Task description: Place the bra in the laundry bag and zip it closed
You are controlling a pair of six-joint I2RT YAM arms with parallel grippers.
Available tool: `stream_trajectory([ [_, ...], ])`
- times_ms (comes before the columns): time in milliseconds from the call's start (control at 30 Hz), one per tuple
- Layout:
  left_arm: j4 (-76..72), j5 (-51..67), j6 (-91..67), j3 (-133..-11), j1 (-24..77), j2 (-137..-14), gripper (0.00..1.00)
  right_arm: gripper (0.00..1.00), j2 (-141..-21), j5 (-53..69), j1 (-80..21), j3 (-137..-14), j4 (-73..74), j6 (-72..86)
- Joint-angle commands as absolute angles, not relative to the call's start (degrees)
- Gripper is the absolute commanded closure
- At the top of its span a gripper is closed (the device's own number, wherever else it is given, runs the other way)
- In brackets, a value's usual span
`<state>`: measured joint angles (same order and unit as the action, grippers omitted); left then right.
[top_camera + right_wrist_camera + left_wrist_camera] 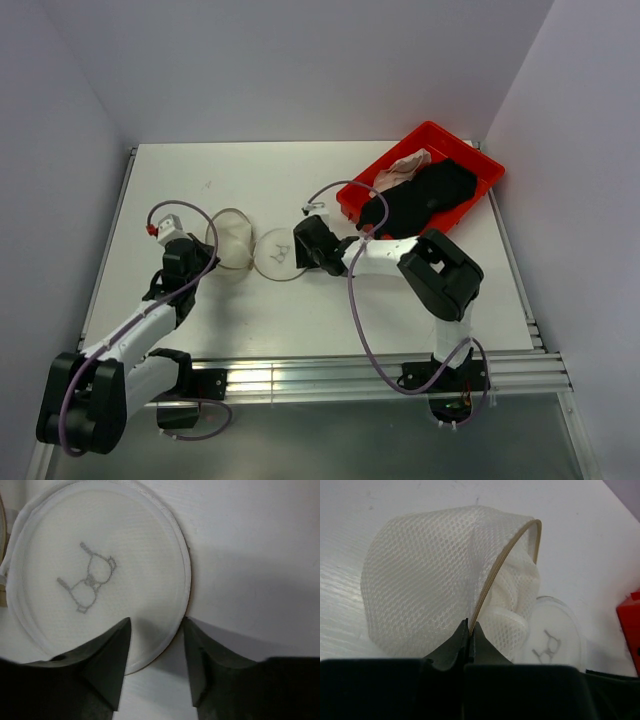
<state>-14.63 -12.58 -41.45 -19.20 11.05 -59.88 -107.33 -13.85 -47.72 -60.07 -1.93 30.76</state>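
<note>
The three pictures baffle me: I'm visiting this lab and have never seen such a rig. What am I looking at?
Two robot arms are bolted at a table's near edge. One picture looks down from above; the other two come from a camera on each wrist. The left fingers are shut on the rim of a white mesh bag on its side. The right fingers are open, astride the edge of its round lid, lying flat. A red tray at the back right holds dark and pink clothing.
</note>
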Motion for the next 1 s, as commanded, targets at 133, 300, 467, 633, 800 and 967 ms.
stream_trajectory([
  [133, -10.5, -10.1, -42.1, -19.5, 12.7, -50.2, 1.0, 0.92, -107.4, -16.1, -47.8, -60.5, -2.2, 32.1],
  [300, -4.9, -12.3, -42.7, -20.4, 13.4, -44.9, 1.0, 1.0, -99.7, -18.4, -49.4, -54.9, -1.8, 31.1],
  [467, 2.4, -14.3, -44.6, -20.3, 13.8, -41.9, 0.98, 1.0, -96.1, -18.2, -49.4, -52.9, 2.5, 27.9],
  [633, 4.9, -16.1, -45.7, -18.2, 14.3, -37.1, 0.66, 1.0, -95.8, -13.6, -49.4, -55.3, 3.3, 23.0],
  [800, 5.1, -15.4, -44.6, -20.3, 14.3, -36.1, 0.34, 0.71, -97.2, -11.1, -49.4, -60.1, 4.7, 22.1],
  [967, 3.3, -9.2, -44.8, -22.9, 14.5, -32.3, 0.25, 0.36, -89.5, -10.3, -46.4, -61.0, 6.6, 21.6],
])
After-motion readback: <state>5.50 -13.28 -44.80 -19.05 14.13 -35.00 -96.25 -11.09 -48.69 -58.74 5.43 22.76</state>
